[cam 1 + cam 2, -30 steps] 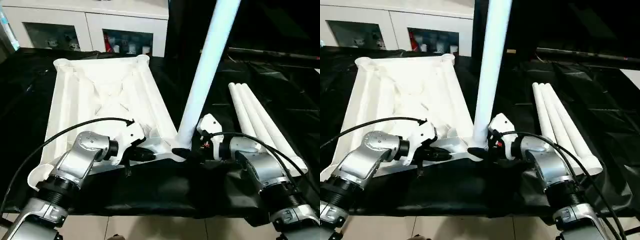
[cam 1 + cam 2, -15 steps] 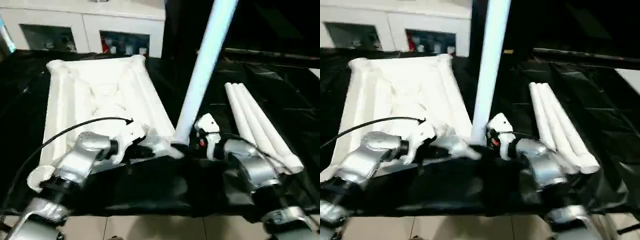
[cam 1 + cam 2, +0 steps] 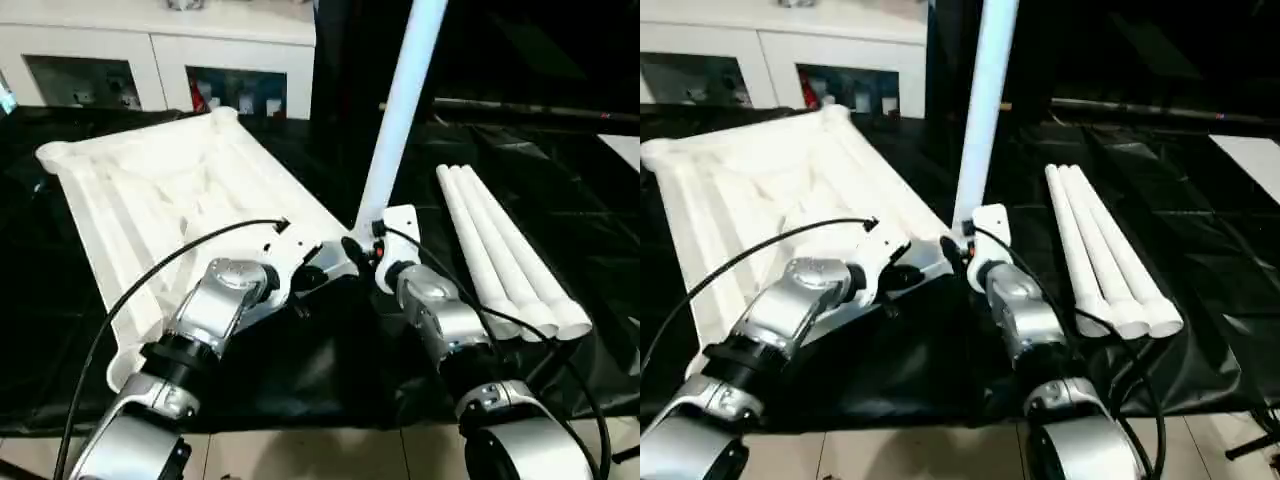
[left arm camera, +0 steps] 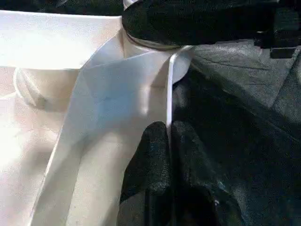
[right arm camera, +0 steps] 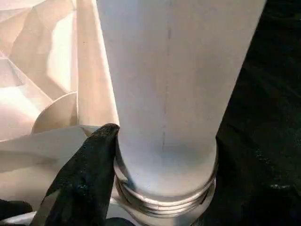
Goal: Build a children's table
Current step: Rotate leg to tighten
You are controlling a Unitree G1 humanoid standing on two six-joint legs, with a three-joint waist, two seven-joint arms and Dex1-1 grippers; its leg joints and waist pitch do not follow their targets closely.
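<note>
The white table top (image 3: pixel 150 190) lies upside down on the black cloth, ribbed side up. One white leg (image 3: pixel 395 120) stands upright in its near right corner socket (image 4: pixel 150 52). My left gripper (image 3: pixel 318 272) is shut on the thin rim of the top beside that corner, and its fingertips (image 4: pixel 157 136) pinch the edge. My right gripper (image 3: pixel 358 252) is closed around the base of the upright leg, one black finger (image 5: pixel 94 160) pressed against it just above the thread. Three loose legs (image 3: pixel 500 250) lie side by side on the right.
White cabinets with glass doors (image 3: pixel 150 60) stand behind the black-draped work table (image 3: pixel 560 180). The table's front edge and light floor (image 3: pixel 300 455) are close below my arms. A black cable (image 3: pixel 150 290) loops over my left forearm.
The table top has swung, its far end going left, while the loose legs stayed put. The right fingers have narrowed onto the leg's base. The camera has also shifted.
</note>
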